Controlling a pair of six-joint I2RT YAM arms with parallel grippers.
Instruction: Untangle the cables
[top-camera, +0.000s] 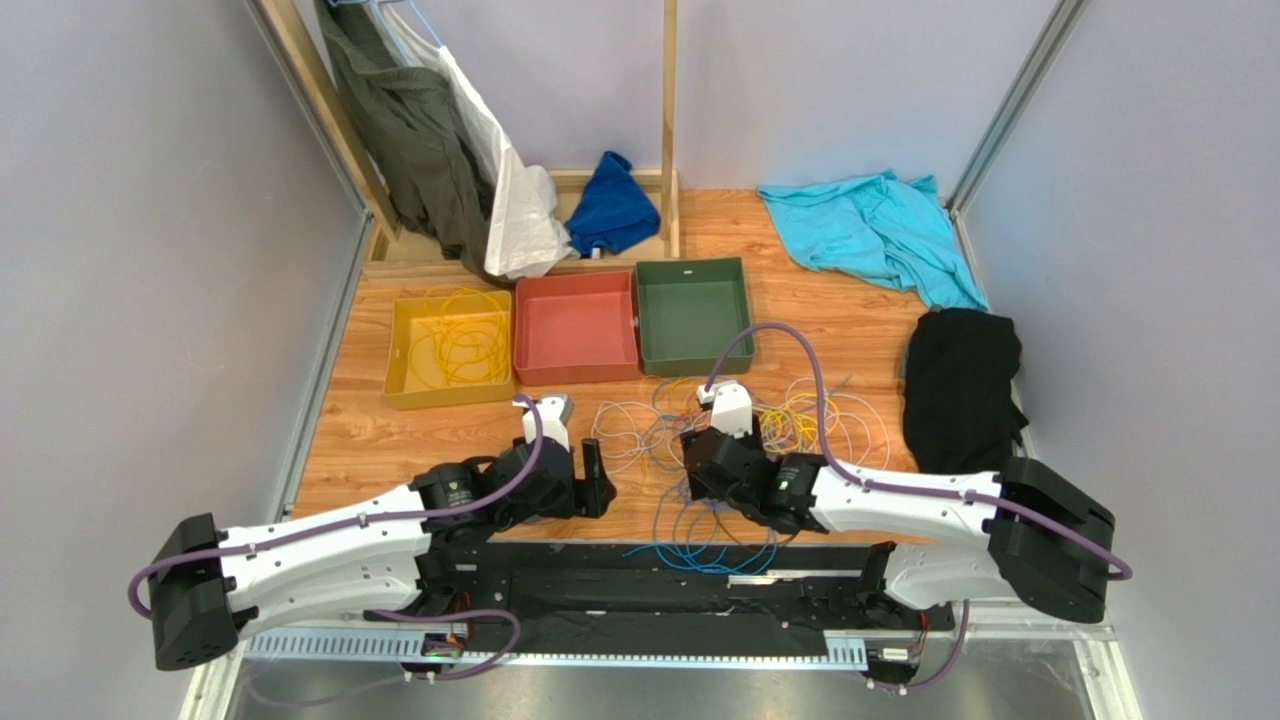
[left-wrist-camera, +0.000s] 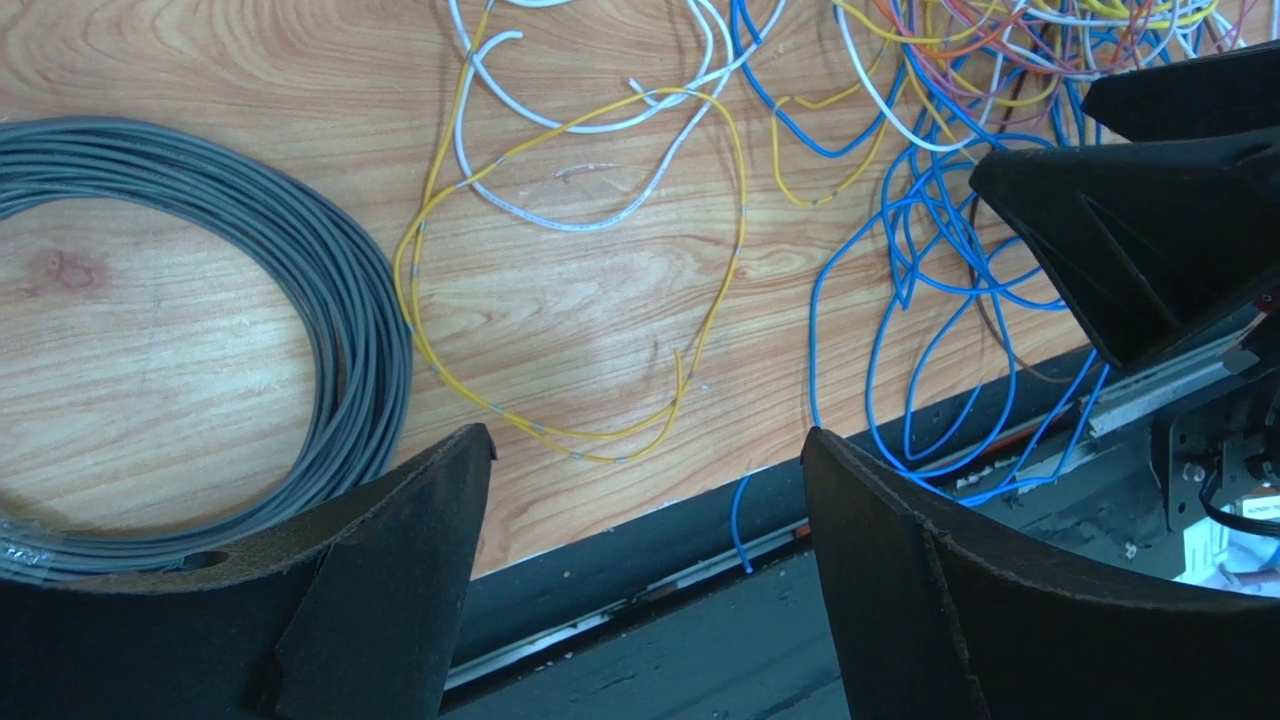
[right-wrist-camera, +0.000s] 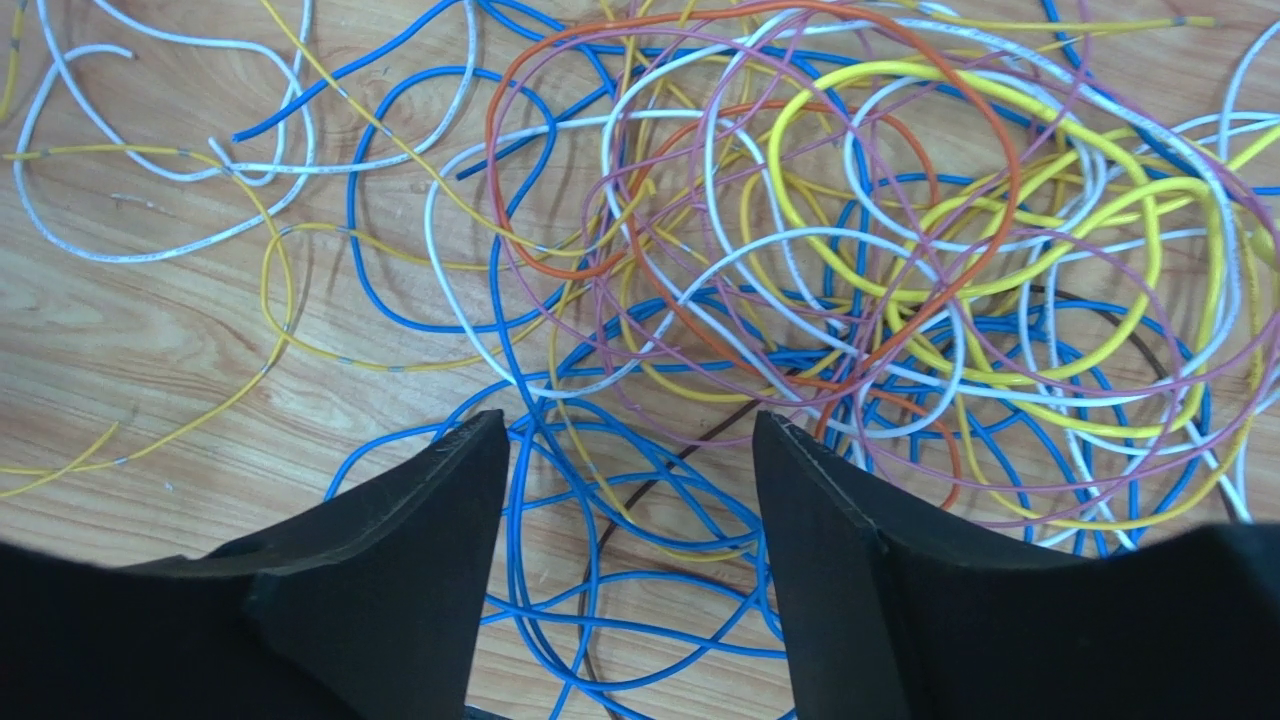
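The cables (top-camera: 796, 428) lie as a tangle of yellow, blue, white, orange and thin pink wires on the wooden table in front of the arms. My right gripper (top-camera: 699, 458) is open and low over the tangle (right-wrist-camera: 842, 225). Blue strands (right-wrist-camera: 516, 563) run between its fingers, which (right-wrist-camera: 628, 428) grip nothing. My left gripper (top-camera: 597, 477) is open and empty (left-wrist-camera: 646, 438) at the table's front edge. A grey coil (left-wrist-camera: 361, 285) lies to its left, and a loose yellow wire (left-wrist-camera: 739, 210) and blue loops (left-wrist-camera: 813, 360) lie ahead. No black coil shows.
Yellow (top-camera: 403, 353), red (top-camera: 576, 327) and green (top-camera: 691, 312) trays stand in a row behind the tangle; the yellow one holds coiled yellow cable. A black cloth (top-camera: 962, 383) lies right, a cyan cloth (top-camera: 872, 225) back right. Garments (top-camera: 421, 135) hang back left.
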